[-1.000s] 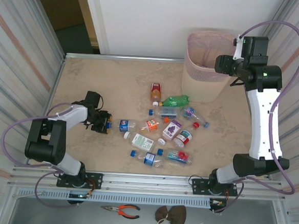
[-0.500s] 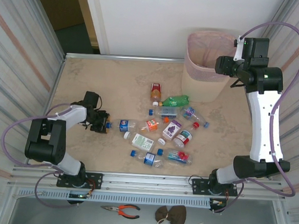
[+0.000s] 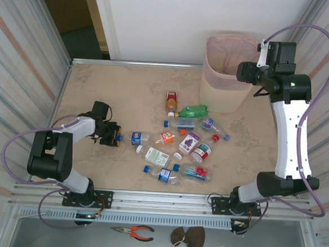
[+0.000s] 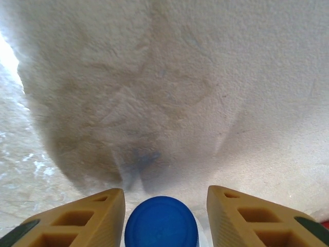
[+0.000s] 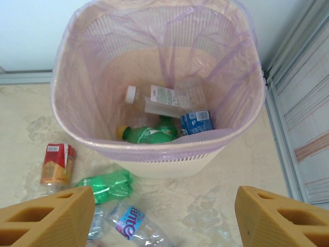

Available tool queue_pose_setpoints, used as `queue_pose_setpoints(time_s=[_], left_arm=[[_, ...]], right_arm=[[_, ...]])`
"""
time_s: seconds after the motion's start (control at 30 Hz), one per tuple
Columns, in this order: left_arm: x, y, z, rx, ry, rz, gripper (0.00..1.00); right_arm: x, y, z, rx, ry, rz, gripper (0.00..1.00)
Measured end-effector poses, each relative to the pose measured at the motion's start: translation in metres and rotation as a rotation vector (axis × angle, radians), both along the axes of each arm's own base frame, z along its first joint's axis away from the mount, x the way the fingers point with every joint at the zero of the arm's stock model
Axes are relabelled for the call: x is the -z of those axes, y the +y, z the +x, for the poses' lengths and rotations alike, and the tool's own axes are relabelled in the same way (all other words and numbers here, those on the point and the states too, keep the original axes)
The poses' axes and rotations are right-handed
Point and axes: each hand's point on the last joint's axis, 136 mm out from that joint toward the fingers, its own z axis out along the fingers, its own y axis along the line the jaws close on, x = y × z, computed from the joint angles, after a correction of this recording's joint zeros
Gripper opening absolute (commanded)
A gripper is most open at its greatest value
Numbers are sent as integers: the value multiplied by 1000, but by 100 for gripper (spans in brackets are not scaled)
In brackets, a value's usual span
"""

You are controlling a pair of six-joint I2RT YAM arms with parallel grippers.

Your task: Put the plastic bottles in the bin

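Observation:
Several plastic bottles (image 3: 177,141) lie scattered mid-table, among them a red-labelled one (image 3: 171,100) and a crushed green one (image 3: 193,110). My left gripper (image 3: 115,135) is low on the table at the cap end of a blue-labelled bottle (image 3: 138,137). Its blue cap (image 4: 161,222) sits between the fingers, close to the left one, with a gap to the right one. My right gripper (image 5: 165,200) hangs open and empty above the near side of the bin (image 5: 154,150), which holds a green bottle (image 5: 149,133), a blue-labelled one (image 5: 196,122) and a clear one (image 5: 154,98).
The bin (image 3: 215,82) stands at the table's back right. Ribbed wall panels (image 3: 26,80) close in both sides. Orange-handled pliers (image 3: 134,230) and a dark brown object (image 3: 189,236) lie below the front rail. Bare tabletop (image 3: 116,92) stretches at the back left.
The left gripper's fingers have drawn in around the blue cap and it has edged slightly toward the bottle. The right arm has stayed put.

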Motion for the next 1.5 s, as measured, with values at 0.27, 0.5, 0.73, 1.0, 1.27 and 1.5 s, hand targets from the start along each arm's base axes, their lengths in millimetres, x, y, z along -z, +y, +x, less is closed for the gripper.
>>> queue_pose_setpoints(time_s=[0.27,0.5,0.73,1.0,1.27,1.5], left_arm=[[-1,-1,3,-6,-10,-10,41],[0,-2,3,-14,-13,-17,30],[-7,0,4,-22,-33,-17,25],[-54,21,16,15,-208,63,19],[-146,24,60,246,-601,217,0],[-227,1,75,461,-1037,273,0]], right_arm=[[-2,1,-3,-2,-8,0,71],[-4,0,-5,0,-14,-1,70],[-6,0,-6,2,-22,-4,70],[-14,2,-11,-3,-47,-5,69],[-9,35,-17,-137,-92,68,70],[0,83,-31,-357,-156,182,70]])
